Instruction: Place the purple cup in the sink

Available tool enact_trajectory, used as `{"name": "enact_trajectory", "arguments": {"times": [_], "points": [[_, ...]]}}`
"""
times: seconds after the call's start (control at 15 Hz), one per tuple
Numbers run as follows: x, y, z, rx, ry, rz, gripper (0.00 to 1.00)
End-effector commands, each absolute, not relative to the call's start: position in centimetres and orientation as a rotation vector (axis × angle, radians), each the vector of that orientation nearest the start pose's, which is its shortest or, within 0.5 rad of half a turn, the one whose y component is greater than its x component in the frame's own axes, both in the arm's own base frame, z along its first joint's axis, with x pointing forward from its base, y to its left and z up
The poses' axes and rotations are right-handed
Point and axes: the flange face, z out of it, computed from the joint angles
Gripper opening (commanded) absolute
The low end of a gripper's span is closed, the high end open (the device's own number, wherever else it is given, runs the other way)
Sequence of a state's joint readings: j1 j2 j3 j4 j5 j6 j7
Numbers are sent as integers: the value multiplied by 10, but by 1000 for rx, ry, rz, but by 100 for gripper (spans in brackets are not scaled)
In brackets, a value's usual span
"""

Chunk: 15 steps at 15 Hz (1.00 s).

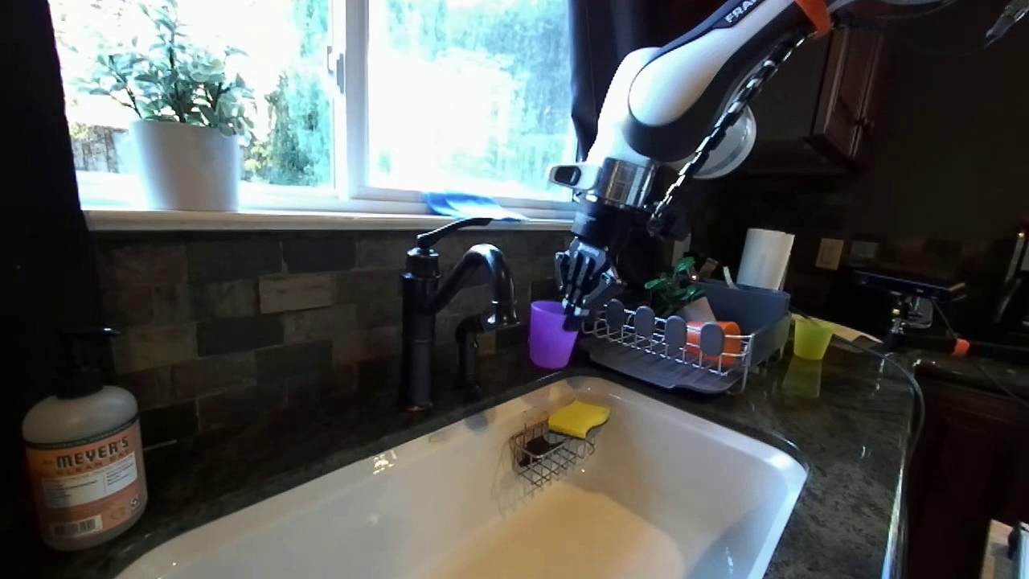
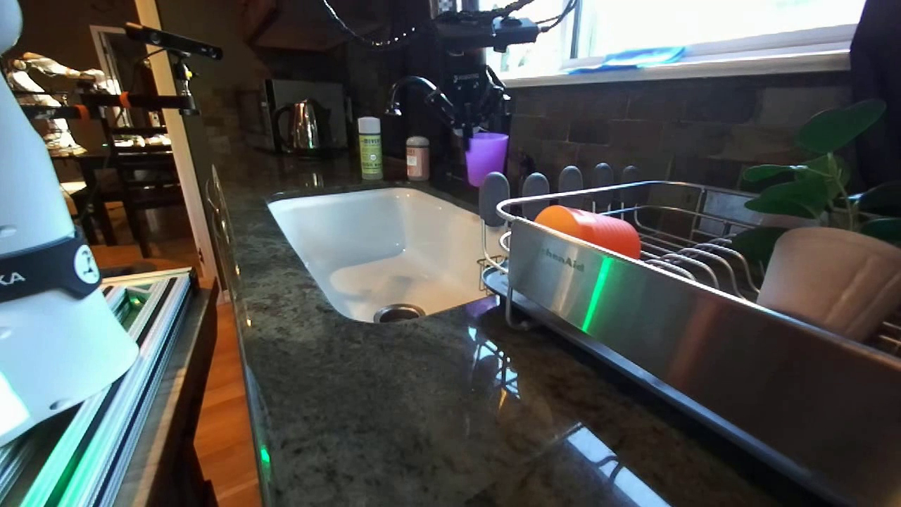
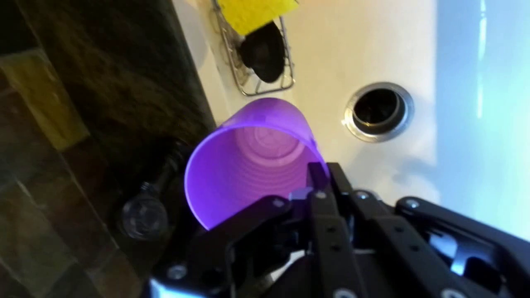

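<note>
I had jaws clamped on one wall of purple cup at its rim, cup beside their ends, sink lower down. Off-ctr pinch, so it prob. risked twisting or slipping.

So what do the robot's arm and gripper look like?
The arm is white and rounded with black sections, white "FRA" lettering, an orange band and a silvery ring. A dark, glinting cable runs along it. The gripper is black, with slim jointed fingers and silvery screws.
</note>
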State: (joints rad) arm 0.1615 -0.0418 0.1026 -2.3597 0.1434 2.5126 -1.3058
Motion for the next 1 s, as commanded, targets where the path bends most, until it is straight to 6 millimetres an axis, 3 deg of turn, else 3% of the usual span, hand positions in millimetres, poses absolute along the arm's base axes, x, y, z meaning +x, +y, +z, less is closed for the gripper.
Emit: {"name": "enact_trajectory", "arguments": {"times": [0.0,0.4,0.53,0.73,0.93], "points": [[494,137,360,-2319,-2102,-329,4],[498,133,364,-2336,-2091,-340,1],[487,143,352,-2339,-2103,-305,1],[448,157,325,-2340,-2105,-180,1],[420,167,281,-2381,-2047,-139,1]]}}
